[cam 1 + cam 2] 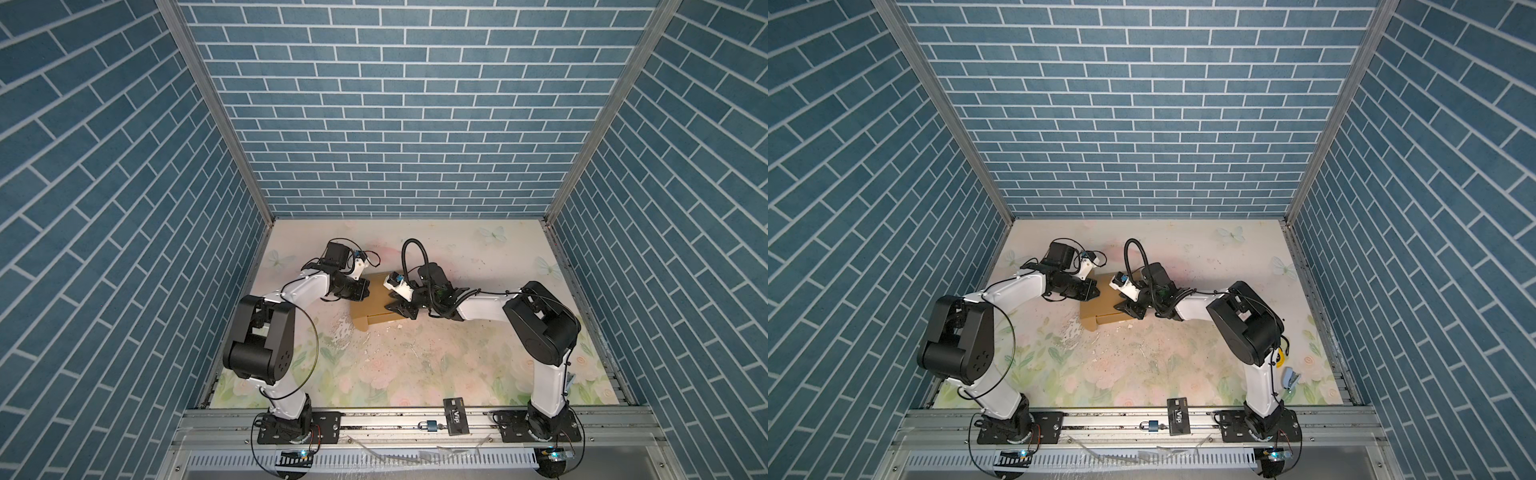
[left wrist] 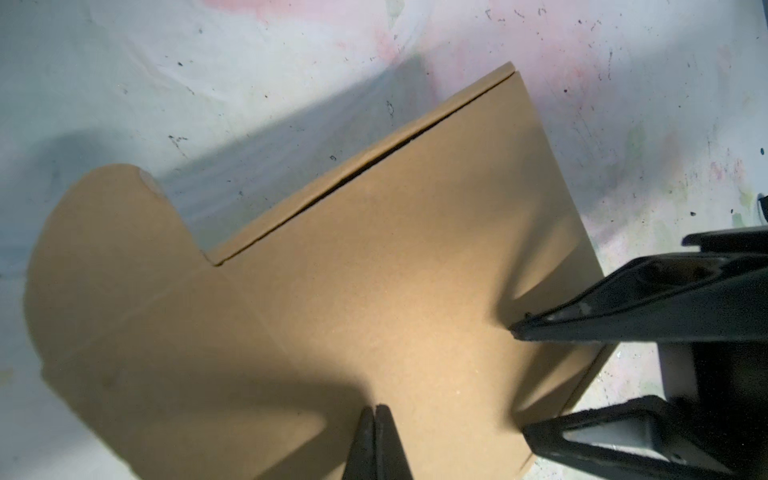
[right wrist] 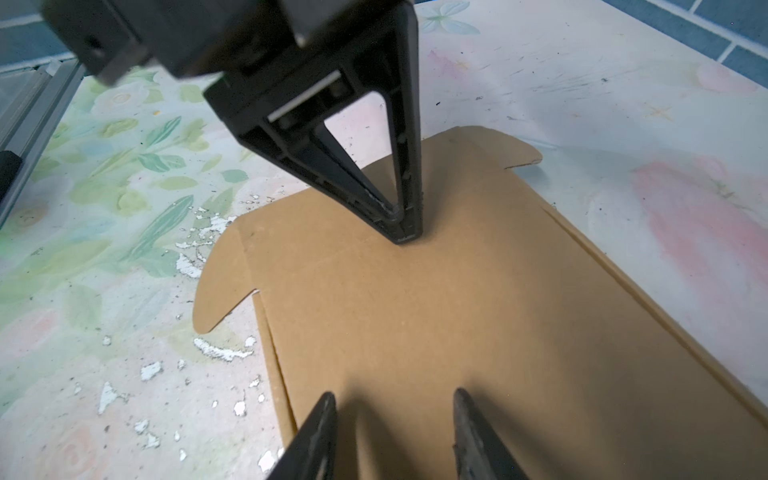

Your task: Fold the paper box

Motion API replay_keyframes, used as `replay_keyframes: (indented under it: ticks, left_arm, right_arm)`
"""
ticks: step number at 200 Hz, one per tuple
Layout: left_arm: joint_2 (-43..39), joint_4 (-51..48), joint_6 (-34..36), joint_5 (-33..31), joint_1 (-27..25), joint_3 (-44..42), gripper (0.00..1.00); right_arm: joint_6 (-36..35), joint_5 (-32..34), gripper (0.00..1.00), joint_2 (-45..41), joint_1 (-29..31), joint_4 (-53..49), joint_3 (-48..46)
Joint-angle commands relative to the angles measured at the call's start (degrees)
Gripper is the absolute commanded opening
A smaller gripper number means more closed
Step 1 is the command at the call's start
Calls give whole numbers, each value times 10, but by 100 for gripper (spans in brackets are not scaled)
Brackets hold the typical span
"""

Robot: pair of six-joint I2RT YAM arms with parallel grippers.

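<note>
Paper box [image 1: 376,305] lies flat around the middle of the bench [image 1: 457,345], rounded tabs sticking out. Left hand [image 3: 405,233] is pinched shut, tips down on it. Right hand [image 3: 394,401] is half-open over it, gripping nothing.

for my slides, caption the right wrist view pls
Shut left gripper tip on the flat paper box; right gripper open over it

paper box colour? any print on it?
The paper box is plain tan-brown cardboard with no print. It shows best in the right wrist view.

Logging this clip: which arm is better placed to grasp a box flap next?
Right, likely: the right pincer stands open over the paper box, while the left pincer is shut, tip apparently pinning it.
</note>
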Motion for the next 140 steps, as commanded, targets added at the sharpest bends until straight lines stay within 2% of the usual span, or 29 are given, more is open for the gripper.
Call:
replay_keyframes:
  ticks: [1, 56, 88, 140]
  left_arm:
    - [11, -10, 9, -17, -7, -10, 0]
    - [15, -23, 14, -28, -14, -15, 0]
    - [9, -37, 15, -26, -18, -20, 0]
    - [-34, -39, -3, -4, -41, -44, 0]
  right_arm:
    - [-32, 17, 46, -34, -1, -44, -12]
    - [-48, 34, 48, -85, -1, -73, -22]
    - [-33, 40, 48, -71, -1, -78, -17]
    - [-66, 71, 48, -54, -14, -106, -26]
